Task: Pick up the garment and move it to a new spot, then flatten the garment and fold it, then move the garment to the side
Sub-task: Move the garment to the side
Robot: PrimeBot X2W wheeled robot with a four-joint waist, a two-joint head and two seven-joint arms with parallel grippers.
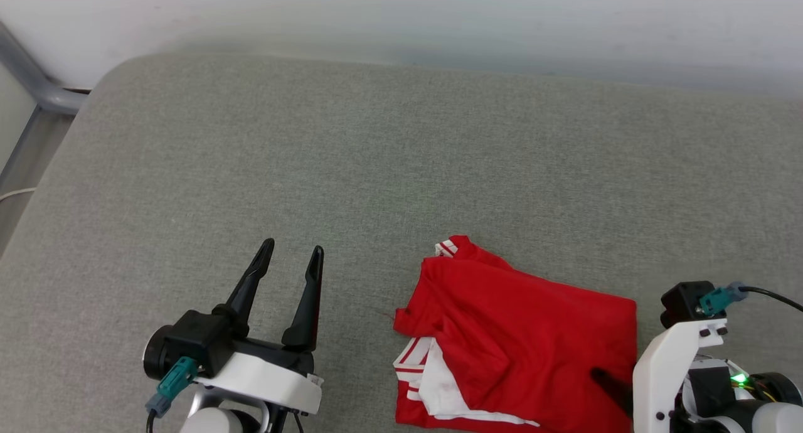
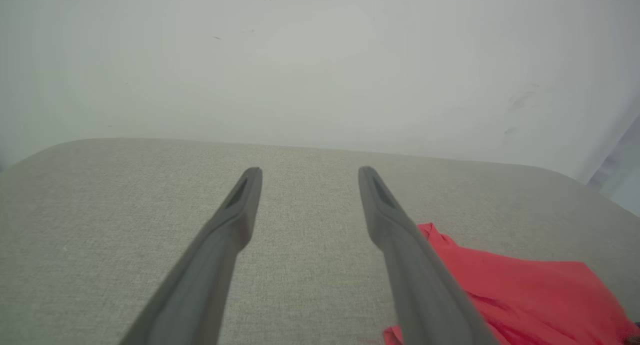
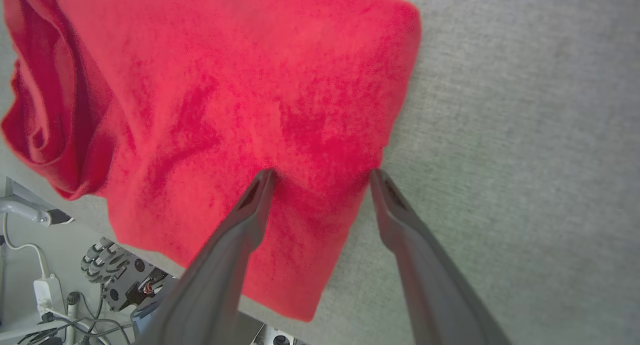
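Hovering spread at the folded garment's (image 3: 225,85) edge, the right gripper (image 3: 321,174) likely needed to pinch all layers together before moving it aside; the left gripper (image 1: 293,246) stood spread above the table (image 1: 376,138).

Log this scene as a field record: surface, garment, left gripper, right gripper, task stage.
surface: grey woven fabric pad
garment: red jersey shirt with white sleeves and striped trim, folded into a rough rectangle, lying near the pad's front edge on the robot's right
left gripper: jaws open, empty, over bare pad, clear of the shirt
right gripper: jaws open, tips at the shirt's right edge, one over the cloth; nothing gripped, contact unclear
task stage: shirt already folded; whether this is its final spot cannot be told
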